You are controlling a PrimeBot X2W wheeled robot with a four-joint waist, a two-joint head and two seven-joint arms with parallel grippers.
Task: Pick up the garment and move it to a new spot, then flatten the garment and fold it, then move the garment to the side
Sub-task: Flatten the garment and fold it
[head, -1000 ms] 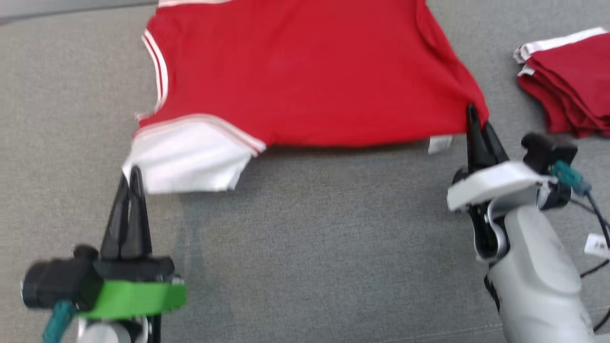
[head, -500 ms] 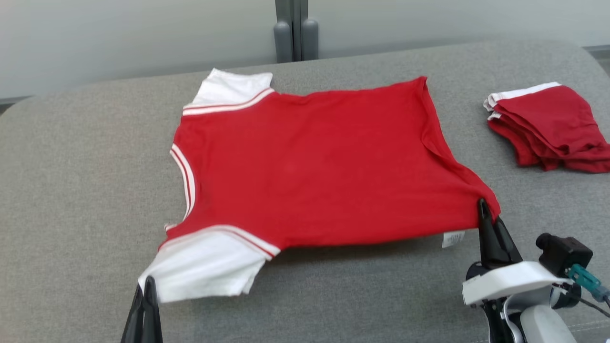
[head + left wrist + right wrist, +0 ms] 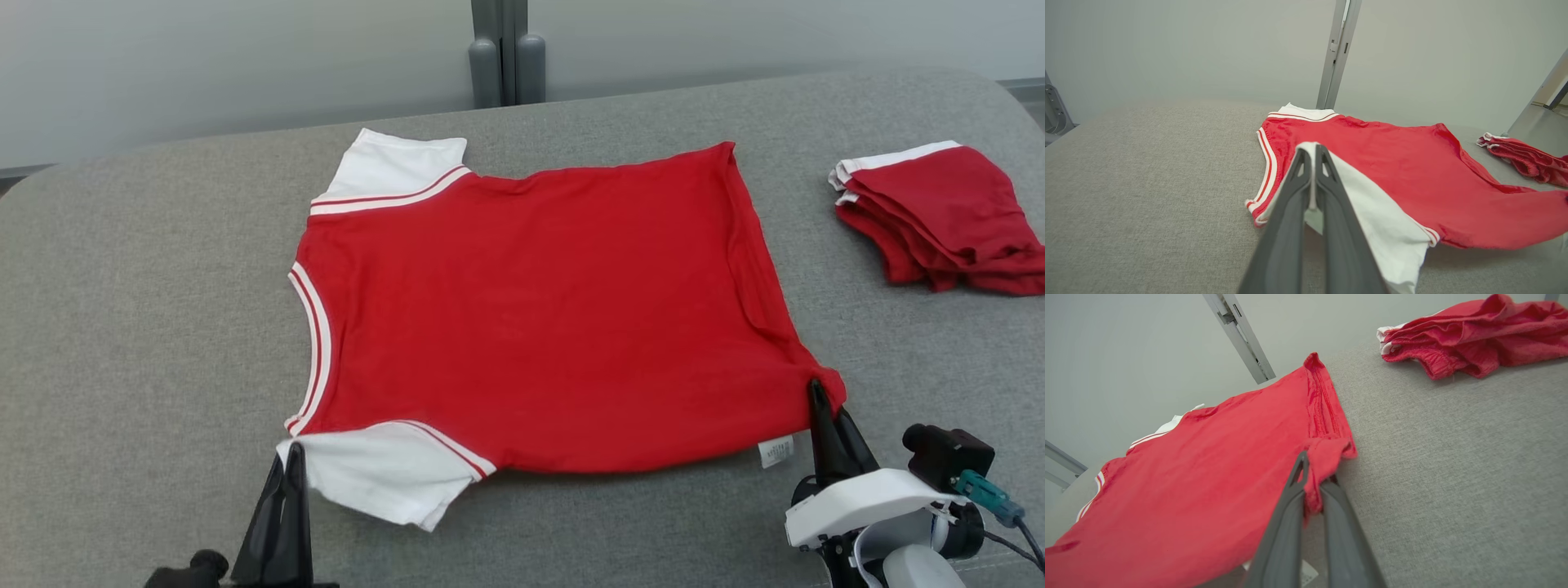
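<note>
Head view is showing the grey padded desk (image 3: 122, 327) carrying the shirt (image 3: 531, 310), red with white trim, which is lying spread nearly flat at the middle, collar toward the robot's left. A folded pile (image 3: 939, 216) of red cloth is sitting well apart on the right. The left claw (image 3: 291, 449) is clenching the near white sleeve (image 3: 384, 469); the right claw (image 3: 815, 388) is pinching the near hem corner (image 3: 804, 371). I'd judge the moving done and the flattening nearly finishing, with folding and setting aside waiting.
</note>
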